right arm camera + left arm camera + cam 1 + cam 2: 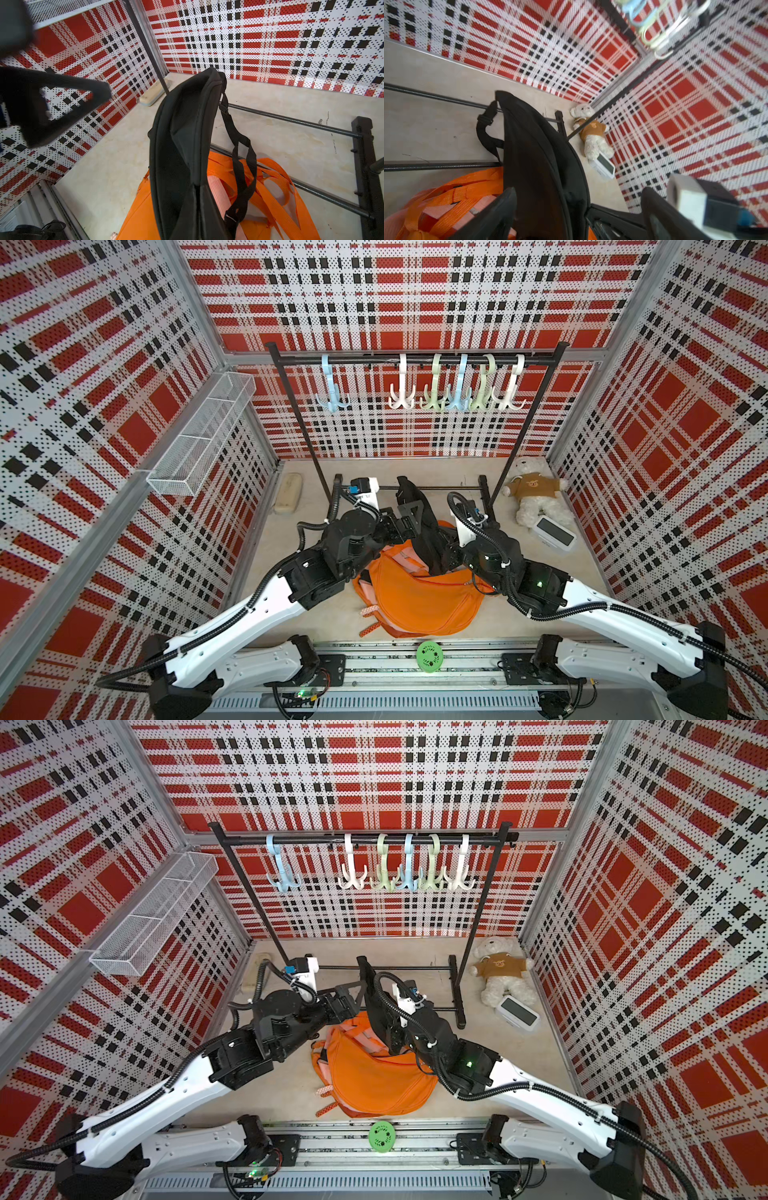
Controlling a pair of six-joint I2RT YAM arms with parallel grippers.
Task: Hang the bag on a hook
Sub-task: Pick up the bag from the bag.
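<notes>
Spread wide, the left claw point(577, 195) is held beside the black bag point(182, 145), pinched upright by the right claw point(393, 1039), hooks point(460, 381) well above.

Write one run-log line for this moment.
left end effector: open | right end effector: shut on black bag | black bag: raised, unhung | hooks: empty

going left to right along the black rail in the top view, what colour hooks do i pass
pale blue plastic hook, white plastic hook, pale green plastic hook, second pale blue hook, second pale green hook, second white hook
</notes>
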